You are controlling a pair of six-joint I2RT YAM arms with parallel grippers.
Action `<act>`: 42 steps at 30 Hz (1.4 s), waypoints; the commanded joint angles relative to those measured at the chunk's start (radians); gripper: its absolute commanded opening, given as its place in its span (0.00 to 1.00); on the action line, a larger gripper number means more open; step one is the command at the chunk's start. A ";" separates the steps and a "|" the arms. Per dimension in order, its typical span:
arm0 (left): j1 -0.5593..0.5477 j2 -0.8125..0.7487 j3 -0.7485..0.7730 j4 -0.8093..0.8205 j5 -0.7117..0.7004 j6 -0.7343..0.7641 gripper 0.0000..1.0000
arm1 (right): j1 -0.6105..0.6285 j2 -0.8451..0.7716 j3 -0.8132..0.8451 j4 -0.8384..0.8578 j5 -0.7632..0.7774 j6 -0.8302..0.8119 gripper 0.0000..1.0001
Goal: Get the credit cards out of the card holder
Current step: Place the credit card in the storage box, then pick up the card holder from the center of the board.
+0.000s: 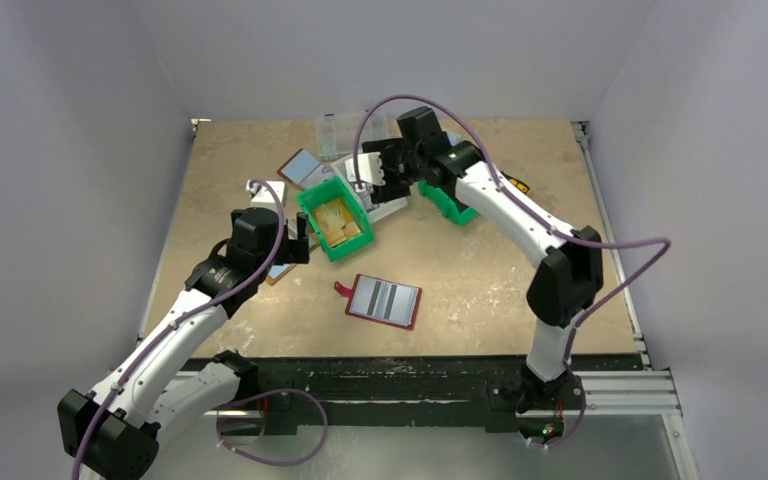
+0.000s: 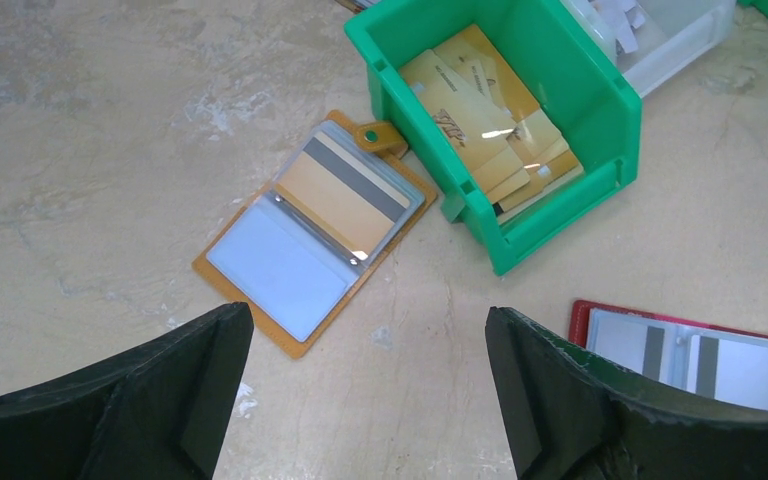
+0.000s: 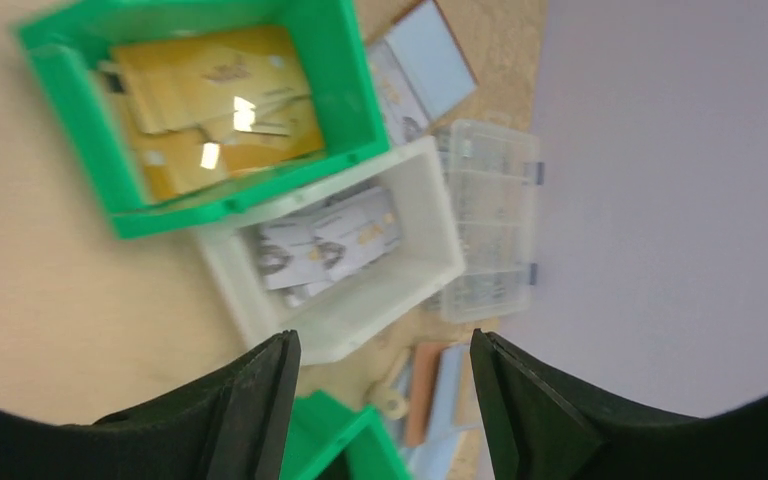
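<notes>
The card holder [image 1: 384, 301] lies open on the table's near middle, with a dark red rim and a small red tab. Pale grey credit cards [image 1: 388, 298] with dark bands sit in its panels. It also shows at the lower right of the left wrist view [image 2: 584, 322], with the cards [image 2: 720, 365] inside. My left gripper [image 1: 300, 236] is open and empty [image 2: 365, 400], above a tan-rimmed bifold left of the holder. My right gripper [image 1: 367, 170] is open and empty [image 3: 385, 400], over the bins at the back.
A green bin [image 1: 335, 220] holds yellowish-tan cards [image 2: 480, 110]. A white bin [image 3: 430, 215] holds grey printed cards. A clear plastic box [image 3: 490, 220], a second green bin [image 1: 452, 205] and tan-rimmed bifolds [image 2: 305, 235] [image 1: 302, 167] lie around.
</notes>
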 commanded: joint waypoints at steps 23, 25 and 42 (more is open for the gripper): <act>-0.439 0.016 -0.107 0.161 0.170 -0.426 0.86 | -0.410 -0.904 -1.071 0.463 -0.668 0.928 0.99; -0.535 0.073 -0.104 0.143 0.062 -0.470 0.83 | -0.411 -0.837 -1.036 0.403 -0.690 0.930 0.99; -0.573 0.270 -0.173 0.398 -0.039 -0.452 0.73 | -0.272 -0.674 -1.052 0.523 -0.670 1.150 0.75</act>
